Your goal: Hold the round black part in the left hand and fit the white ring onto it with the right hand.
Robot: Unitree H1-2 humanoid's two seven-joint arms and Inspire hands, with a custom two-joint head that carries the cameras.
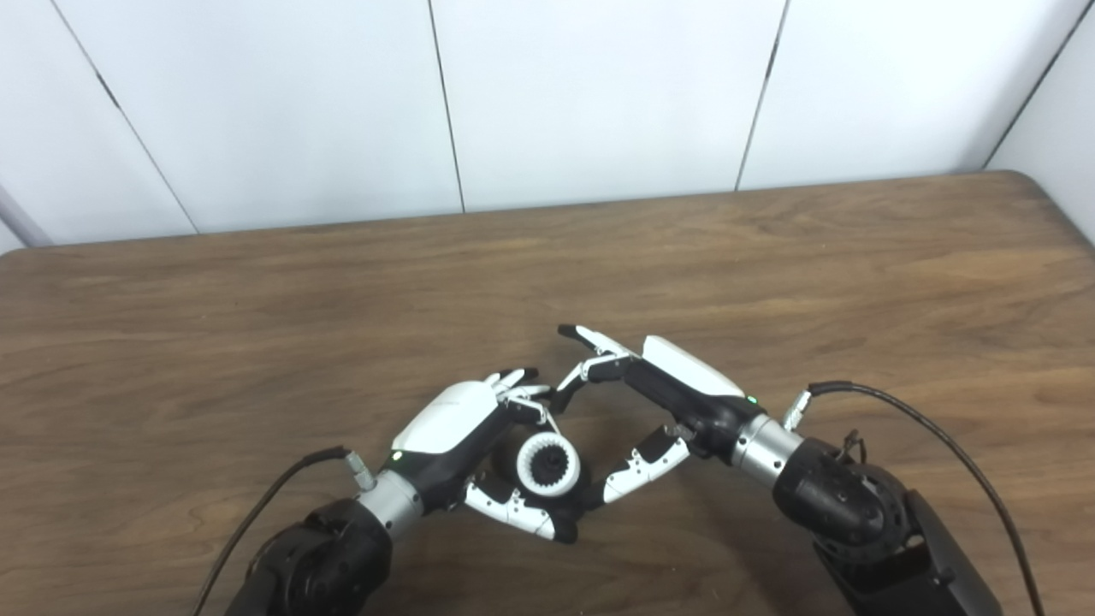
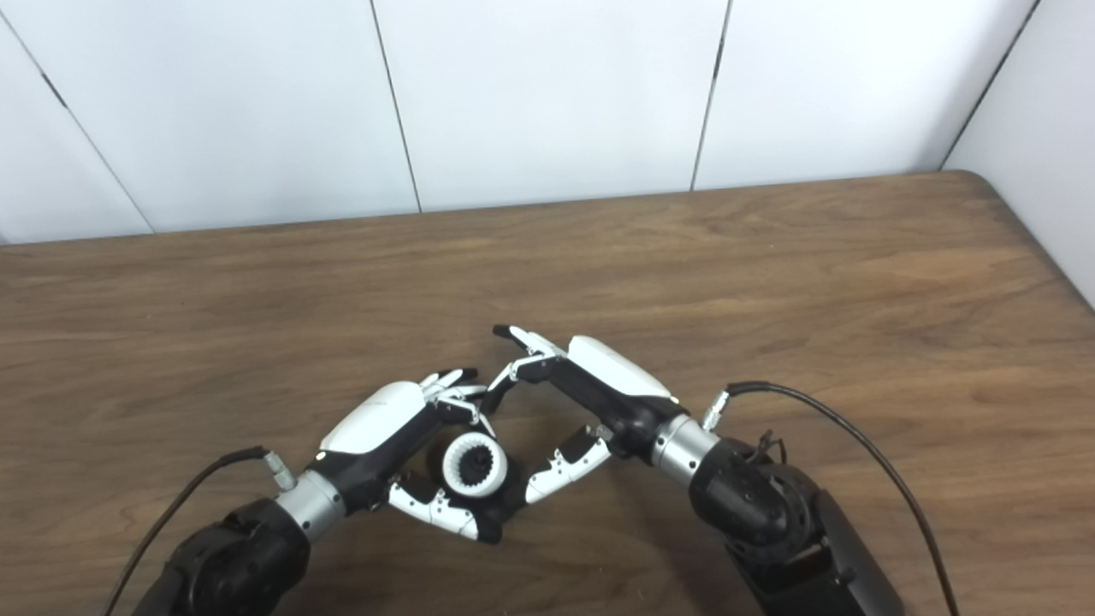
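Ring meets black part above the desk [image 1: 770, 257].
Left eye view: left robot hand [image 1: 479, 445] clamps the round black part [image 1: 552, 466], steadying it; white ring [image 1: 547, 464] sits around it.
Right eye view: right robot hand [image 2: 569, 402] is spread, gripping nothing.

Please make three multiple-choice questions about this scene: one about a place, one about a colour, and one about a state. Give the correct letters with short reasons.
1. Where is the white ring?
A. On the round black part in the left hand
B. At the table's far edge
C. On the right arm

2. What colour is the table?
A. Green
B. Brown wood
C. Red

3. What is the state of the right hand?
A. Holding a cup
B. Open, fingers apart
C. Flat on the wall

Answers: A, the ring surrounds the toothed black part; B, wood grain shows; B, it grips nothing.
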